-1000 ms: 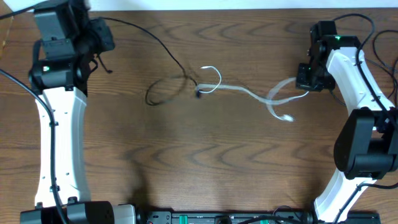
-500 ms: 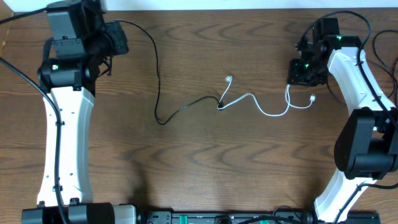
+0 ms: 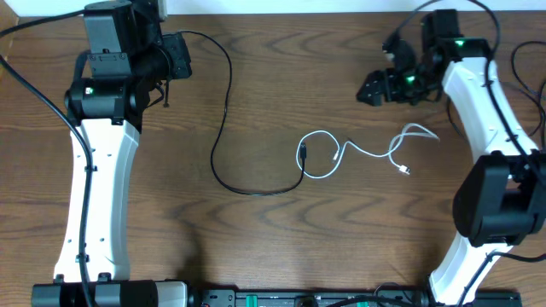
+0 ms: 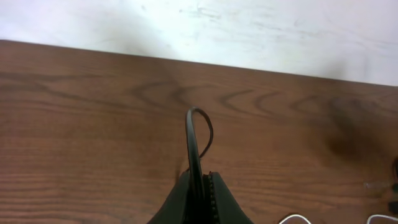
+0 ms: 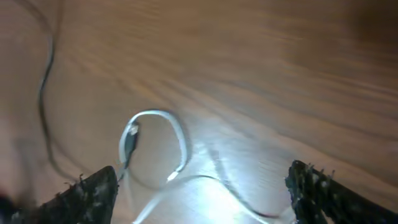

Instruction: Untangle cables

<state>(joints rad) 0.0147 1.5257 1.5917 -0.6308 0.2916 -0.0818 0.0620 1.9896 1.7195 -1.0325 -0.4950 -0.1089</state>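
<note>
A thin black cable point(image 3: 223, 128) runs from my left gripper point(image 3: 177, 56) at the back left and curves down and round to a plug beside the white cable point(image 3: 363, 153). The white cable lies loose mid-table, with a loop round that plug; whether the two still cross there I cannot tell. In the left wrist view the left gripper point(image 4: 200, 190) is shut on the black cable point(image 4: 193, 140), which arches up out of the fingers. My right gripper point(image 3: 373, 89) hovers open behind the white cable, holding nothing. Its wrist view shows the right gripper point(image 5: 205, 193) spread wide above the white loop point(image 5: 180, 146).
A pale wall strip point(image 4: 249, 31) borders the table's far edge. A black rail with green connectors point(image 3: 299, 298) runs along the front edge. The arms' own thick wires hang at the back corners.
The right gripper opened and let go of the white cable, which dropped to the table, and the arm drew back and left. The left arm shifted right with the black cable.
</note>
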